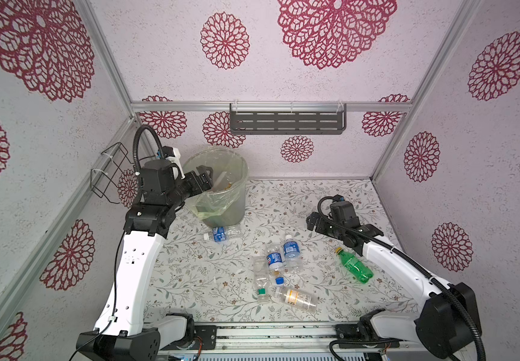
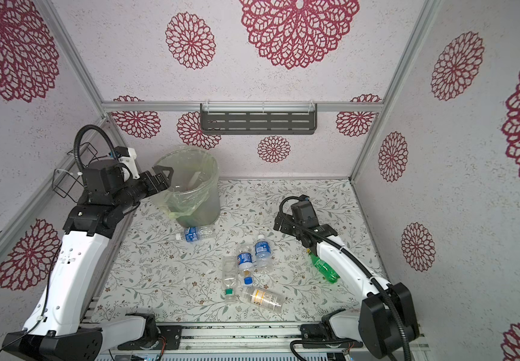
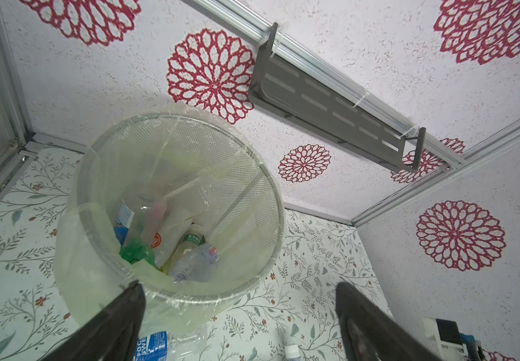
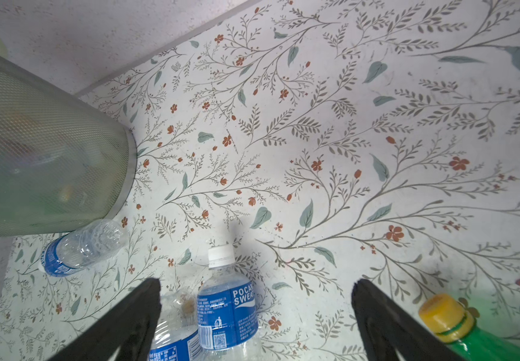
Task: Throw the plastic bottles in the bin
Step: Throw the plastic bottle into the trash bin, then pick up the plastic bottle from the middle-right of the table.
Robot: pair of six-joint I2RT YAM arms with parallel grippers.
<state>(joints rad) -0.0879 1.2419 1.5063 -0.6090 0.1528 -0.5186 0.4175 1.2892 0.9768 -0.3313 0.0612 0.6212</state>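
The bin (image 1: 240, 175) (image 2: 212, 175) stands at the back left with its bag folded over the rim. My left gripper (image 1: 205, 178) (image 3: 238, 287) hovers open and empty over its near rim. Inside the bin (image 3: 271, 200) lie several plastic bottles (image 3: 190, 262). One blue-labelled bottle (image 1: 222, 233) (image 4: 77, 247) lies against the bin's base. Two more blue-labelled bottles (image 1: 291, 251) (image 4: 227, 309), a green-capped clear one (image 1: 262, 281) and an orange-labelled one (image 1: 297, 298) lie mid-table. A green bottle (image 1: 354, 265) (image 4: 446, 315) lies right, beside my right arm. My right gripper (image 1: 313, 222) (image 4: 256, 283) hangs open, empty, beyond the middle bottles.
A grey slotted shelf (image 1: 287, 122) hangs on the back wall. A black wire basket (image 1: 109, 175) is fixed to the left wall behind my left arm. Walls close in the table on three sides.
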